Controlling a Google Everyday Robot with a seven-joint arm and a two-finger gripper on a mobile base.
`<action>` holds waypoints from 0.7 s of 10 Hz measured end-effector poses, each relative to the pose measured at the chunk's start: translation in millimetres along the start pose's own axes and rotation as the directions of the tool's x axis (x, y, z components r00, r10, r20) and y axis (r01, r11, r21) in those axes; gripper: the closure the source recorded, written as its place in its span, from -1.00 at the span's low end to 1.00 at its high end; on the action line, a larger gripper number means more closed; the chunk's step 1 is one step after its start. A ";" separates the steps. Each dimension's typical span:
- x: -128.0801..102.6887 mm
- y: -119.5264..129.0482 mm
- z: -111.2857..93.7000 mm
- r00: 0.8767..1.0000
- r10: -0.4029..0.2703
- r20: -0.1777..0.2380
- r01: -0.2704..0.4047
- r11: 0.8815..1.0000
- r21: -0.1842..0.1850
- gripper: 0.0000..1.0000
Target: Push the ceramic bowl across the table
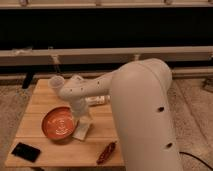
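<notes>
The orange-red ceramic bowl (59,123) sits on the light wooden plank table (37,102), left of centre, with pale rings inside. My white arm reaches in from the right and bends down to the bowl's right rim. The gripper (79,117) is at the arm's lower end, right next to the bowl's right edge, over a white flat object (83,131).
A small translucent white cup (55,82) stands at the table's back. A black phone-like slab (26,151) lies at the front left corner. A dark red packet (106,152) lies near the front right edge. A pale object (98,100) lies behind the arm.
</notes>
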 end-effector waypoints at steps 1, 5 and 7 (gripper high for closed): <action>0.4 0.3 0.2 1.000 -0.002 -0.001 0.002 1.000 0.000 -0.30; -0.1 -0.1 3.8 1.000 -0.012 -0.027 0.013 1.000 0.016 -0.30; 1.3 -5.4 5.8 0.999 0.001 -0.034 0.000 1.000 0.019 -0.30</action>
